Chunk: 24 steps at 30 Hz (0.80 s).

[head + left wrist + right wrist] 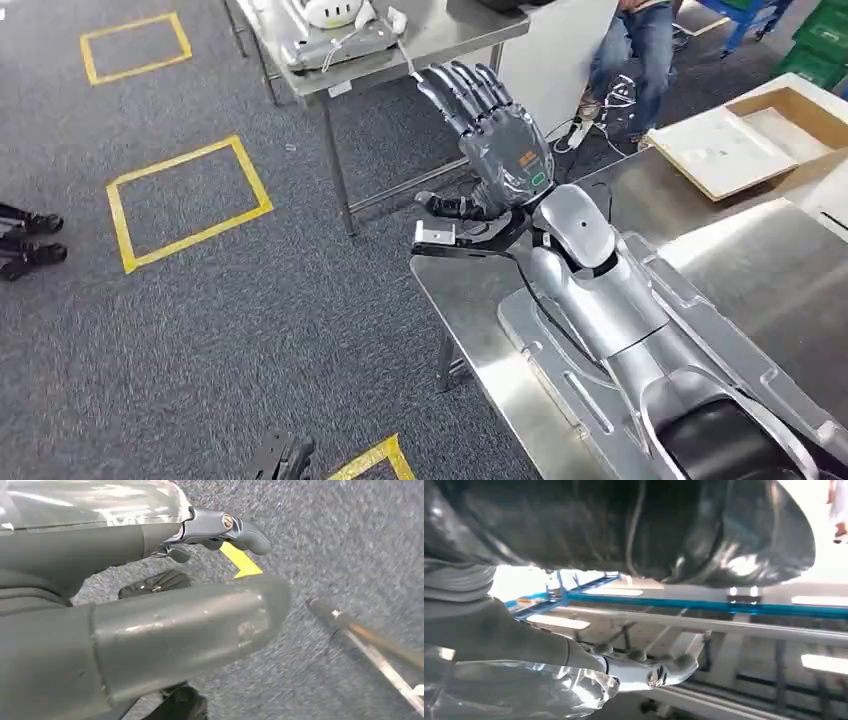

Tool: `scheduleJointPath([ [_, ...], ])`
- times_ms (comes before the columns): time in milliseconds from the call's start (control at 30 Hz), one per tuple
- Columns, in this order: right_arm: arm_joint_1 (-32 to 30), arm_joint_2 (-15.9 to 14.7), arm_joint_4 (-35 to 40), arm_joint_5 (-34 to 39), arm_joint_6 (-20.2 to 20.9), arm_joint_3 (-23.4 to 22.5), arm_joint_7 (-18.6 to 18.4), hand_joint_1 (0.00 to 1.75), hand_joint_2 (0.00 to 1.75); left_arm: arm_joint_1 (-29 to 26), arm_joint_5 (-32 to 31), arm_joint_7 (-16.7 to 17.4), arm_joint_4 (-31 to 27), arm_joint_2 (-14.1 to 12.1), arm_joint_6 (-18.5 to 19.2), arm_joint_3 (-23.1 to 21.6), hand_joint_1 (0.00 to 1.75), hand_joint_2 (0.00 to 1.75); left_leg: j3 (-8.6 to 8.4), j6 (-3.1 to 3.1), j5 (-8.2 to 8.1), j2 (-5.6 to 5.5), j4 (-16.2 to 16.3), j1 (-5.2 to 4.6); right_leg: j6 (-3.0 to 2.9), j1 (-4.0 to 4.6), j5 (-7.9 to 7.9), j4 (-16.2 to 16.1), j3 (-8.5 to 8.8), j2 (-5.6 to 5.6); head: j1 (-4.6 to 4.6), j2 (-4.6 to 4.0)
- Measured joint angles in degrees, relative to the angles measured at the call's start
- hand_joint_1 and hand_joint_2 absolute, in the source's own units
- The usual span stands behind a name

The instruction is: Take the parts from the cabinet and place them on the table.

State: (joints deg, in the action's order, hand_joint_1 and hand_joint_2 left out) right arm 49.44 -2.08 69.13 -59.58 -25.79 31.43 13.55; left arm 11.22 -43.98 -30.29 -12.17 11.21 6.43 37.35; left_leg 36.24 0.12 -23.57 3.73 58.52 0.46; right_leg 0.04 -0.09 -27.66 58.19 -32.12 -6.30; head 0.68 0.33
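Closest in the head view: silver right arm [610, 300] reaching up from the lower right, across a steel table [462, 290]. Under the arm, a clear plastic tray [540, 355] with moulded recesses and a raised rim, lying flat on the table and running off toward the lower right, partly hidden by the arm. Beyond the table's corner, right hand [497, 140] raised in the air above the floor, back of the hand toward the camera, fingers [470, 85] stretched out straight and slightly fanned, holding nothing, touching nothing.

In the left wrist view, left hand [190, 630] hanging low over the grey carpet [350, 540], thick thumb pointing out, one darker finger [245, 530] extended well apart from it, nothing between them. Beside it a strip of yellow tape [240, 560] and a slanted metal bar [370, 640].

Farther out on the right of the table, an open cardboard box [760, 130] with a pale board inside. On the carpet to the left, yellow tape squares [190, 200]. At the far end, a second table [420, 50] bearing a white device and cables, and beside it a person [640, 45] in jeans, seen from the waist down.
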Motion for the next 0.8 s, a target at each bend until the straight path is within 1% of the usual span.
scheduleJointPath([
  [33, 0.0, 0.2, 0.0, 0.0, 0.0, 0.0, 0.1, 0.0, 0.0, -0.1, 0.0, 0.0, 0.0, 0.0, 0.0, 0.0, 0.0, 0.0, 0.11, 0.16, -0.07, -0.51, 0.1, -0.05, 0.13, 0.23, -0.05, -0.2, 0.16, -0.72, 0.04, 0.0],
  [67, 0.0, 0.3, -0.1, 0.0, 0.0, 0.0, 0.1, 0.0, 0.0, -0.2, 0.1, 0.0, 0.0, -0.1, 0.0, 0.0, 0.0, 0.0, 0.19, 0.47, -0.07, -1.22, 0.0, -0.14, 0.3, 0.13, -0.12, -0.3, 0.36, -1.32, 0.0, 0.0],
  [100, 0.1, 0.5, -0.1, 0.0, 0.0, 0.0, 0.1, 0.0, 0.0, -0.3, 0.2, 0.0, 0.0, -0.2, 0.0, 0.1, 0.0, 0.0, -0.22, 1.03, 0.21, -1.9, -0.4, 0.18, 0.76, 0.05, -0.56, -0.2, 0.35, -1.78, 0.02, 0.0],
  [133, 0.1, 0.5, -0.1, 0.0, 0.0, 0.0, 0.1, 0.0, 0.0, -0.3, 0.2, -0.1, 0.0, -0.2, 0.0, 0.1, 0.0, 0.0, -0.29, 1.33, 0.36, -2.59, -0.7, 0.38, 1.02, -0.45, -1.68, 1.0, 0.19, 1.29, 0.04, 0.0],
  [167, 0.2, 0.5, -0.2, 0.0, -0.2, 0.0, 0.1, 0.0, 0.0, -0.2, 0.2, -0.1, 0.0, -0.2, 0.0, 0.1, 0.0, 0.0, -0.26, 1.74, 0.42, -2.98, -0.8, 0.41, 1.0, -0.73, -3.64, 4.2, -1.35, 4.11, 0.02, 0.0],
  [200, 0.2, 0.5, -0.2, 0.0, -0.2, 0.0, 0.1, 0.0, 0.0, -0.1, 0.2, -0.1, 0.0, -0.2, 0.0, 0.1, 0.0, 0.0, -0.24, 1.93, 0.45, -3.59, -0.8, 0.41, 1.0, -0.68, -5.87, 9.0, -3.71, 5.48, 0.04, 0.0],
  [233, 0.0, 0.4, -0.4, 0.0, -0.2, 0.0, 0.1, 0.0, 0.0, 0.0, 0.2, -0.1, 0.0, -0.2, 0.0, 0.1, 0.0, 0.0, -0.25, 2.03, 0.42, -4.35, -0.8, 0.38, 1.06, -0.67, -7.54, 13.5, -6.03, 6.01, 0.04, 0.0],
  [267, -0.2, 0.4, -0.6, 0.0, -0.2, 0.0, 0.1, 0.0, 0.0, 0.0, 0.2, -0.1, 0.0, -0.2, 0.0, 0.1, 0.0, 0.0, -0.25, 2.05, 0.41, -5.21, -0.8, 0.32, 1.13, -0.67, -8.42, 17.2, -8.18, 6.22, 0.04, 0.0],
  [300, -0.4, 0.4, -0.8, 0.0, -0.2, 0.1, 0.1, 0.0, 0.0, -0.1, 0.2, -0.1, 0.0, -0.3, 0.0, 0.2, 0.0, 0.0, -0.27, 2.05, 0.4, -6.1, -0.7, 0.32, 1.15, -0.68, -7.74, 18.2, -9.18, 6.24, 0.02, 0.0],
  [333, -0.4, 0.4, -0.9, 0.0, -0.3, 0.1, 0.2, 0.0, 0.0, -0.2, 0.2, -0.1, 0.0, -0.3, 0.0, 0.2, 0.0, 0.0, -0.3, 2.05, 0.38, -6.92, -0.6, 0.32, 1.09, -0.71, -5.83, 16.5, -8.83, 6.27, 0.04, 0.0],
  [367, -0.4, 0.4, -0.9, 0.0, -0.3, 0.1, 0.2, 0.0, 0.0, -0.3, 0.3, -0.1, 0.0, -0.3, -0.1, 0.3, 0.0, 0.0, -0.3, 1.98, 0.32, -7.75, -0.4, 0.33, 0.93, -0.76, -2.97, 12.6, -7.31, 6.37, 0.04, 0.0],
  [400, -0.3, 0.4, -1.0, 0.0, -0.6, 0.1, 0.2, 0.0, 0.0, -0.4, 0.3, -0.2, 0.0, -0.4, -0.2, 0.3, 0.0, 0.0, -0.37, 1.83, 0.21, -8.61, -0.2, 0.33, 0.72, -0.84, -0.12, 7.7, -5.27, 6.92, 0.04, 0.0],
  [433, -0.3, 0.4, -1.0, 0.0, -0.9, 0.1, 0.2, 0.0, 0.0, -0.5, 0.3, -0.2, 0.0, -0.4, -0.3, 0.4, 0.0, 0.0, -0.32, 1.59, 0.05, -9.28, 0.0, 0.33, 0.46, -0.95, 1.98, 3.1, -3.42, 8.81, 0.04, 0.0],
  [467, -0.3, 0.4, -1.2, 0.1, -1.2, 0.1, 0.3, 0.0, 0.0, -0.5, 0.3, -0.3, 0.0, -0.4, -0.4, 0.4, 0.0, 0.0, 0.08, 1.27, -0.04, -9.74, 0.3, -0.03, 0.33, -1.15, 1.34, 1.9, -2.92, 10.86, 0.04, 0.0],
  [500, -0.3, 0.4, -1.2, 0.1, -1.3, 0.1, 0.3, 0.0, 0.0, -0.5, 0.3, -0.3, 0.0, -0.6, -0.5, 0.4, 0.0, 0.0, 0.29, 1.0, 0.06, -10.25, 0.4, 0.16, 0.46, -1.14, 1.26, 1.5, -2.84, 10.33, 0.02, 0.0],
  [533, -0.4, 0.4, -1.3, 0.1, -1.3, 0.2, 0.4, 0.0, 0.0, -0.6, 0.3, -0.4, 0.0, -0.7, -0.6, 0.4, 0.0, 0.0, 0.45, 0.64, 0.19, -10.73, 0.2, 0.32, 0.41, -0.85, 1.23, 1.4, -2.83, 9.94, 0.02, 0.0],
  [567, -0.4, 0.7, -1.4, -0.1, -1.4, 0.3, 0.4, 0.0, 0.0, -0.9, 0.3, -0.4, 0.0, -0.9, -0.9, 0.4, 0.0, 0.0, 0.44, 0.11, 0.4, -11.48, -0.2, 0.52, 0.1, -0.62, 1.16, 1.5, -2.7, 9.4, 0.04, 0.0],
  [600, -0.4, 0.7, -1.6, -0.2, -1.4, 0.3, 0.4, 0.0, 0.0, -1.1, 0.3, -0.4, 0.0, -1.1, -1.0, 0.5, 0.0, 0.0, 0.49, -0.33, 0.44, -12.04, -0.2, 0.42, -0.36, -1.03, 1.45, 0.9, -2.43, 8.73, 0.02, 0.0],
  [633, -0.4, 0.9, -1.7, -0.2, -1.4, 0.4, 0.4, 0.0, 0.0, -1.5, 0.4, -0.5, 0.0, -1.6, -1.1, 0.5, 0.0, 0.0, 0.68, -0.34, -0.05, -10.51, 0.4, 0.58, -0.71, -1.19, 1.69, 0.5, -2.12, 7.87, 0.04, 0.0],
  [667, -0.4, 1.1, -1.8, -0.3, -1.6, 0.5, 0.4, 0.0, 0.0, -1.5, 0.5, -0.6, 0.0, -1.6, -1.2, 0.5, 0.0, 0.0, 1.58, -0.54, -1.61, -7.36, 2.6, 0.14, -1.17, -1.15, 1.75, 0.2, -1.9, 7.43, -0.24, 0.0],
  [700, -0.3, 1.1, -1.9, -0.4, -1.6, 0.5, 0.4, 0.0, 0.0, -1.3, 0.8, -0.8, 0.0, -1.7, -1.2, 0.5, 0.0, 0.0, 3.56, -0.81, -3.79, -5.73, 6.6, 0.24, -1.45, -1.01, 1.69, 0.2, -1.86, 6.67, -0.24, 0.0],
  [733, -0.3, 1.1, -2.2, -0.4, -1.7, 0.5, 0.4, 0.0, 0.0, -1.1, 0.8, -1.0, 0.0, -1.8, -1.2, 0.6, 0.0, 0.0, 5.8, -0.98, -5.81, -4.9, 11.3, 0.33, -1.52, -0.82, 1.65, 0.3, -1.83, 5.88, -0.24, 0.0],
  [767, -0.4, 1.1, -2.6, -0.4, -1.7, 0.8, 0.4, 0.0, 0.0, -1.1, 0.9, -1.1, 0.0, -1.8, -1.2, 0.8, 0.0, 0.0, 7.81, -1.1, -7.24, -4.48, 15.3, 0.36, -1.64, -0.7, 1.55, 0.3, -1.85, 5.04, -0.24, 0.0],
  [800, -0.4, 1.2, -2.9, -0.4, -1.7, 0.9, 0.4, 0.0, 0.0, -1.2, 0.9, -1.1, 0.0, -1.8, -1.2, 0.9, 0.0, 0.0, 8.71, -1.14, -7.31, -4.29, 17.2, 0.37, -1.64, -0.65, 1.45, 0.4, -1.85, 4.34, -0.24, 0.0],
])
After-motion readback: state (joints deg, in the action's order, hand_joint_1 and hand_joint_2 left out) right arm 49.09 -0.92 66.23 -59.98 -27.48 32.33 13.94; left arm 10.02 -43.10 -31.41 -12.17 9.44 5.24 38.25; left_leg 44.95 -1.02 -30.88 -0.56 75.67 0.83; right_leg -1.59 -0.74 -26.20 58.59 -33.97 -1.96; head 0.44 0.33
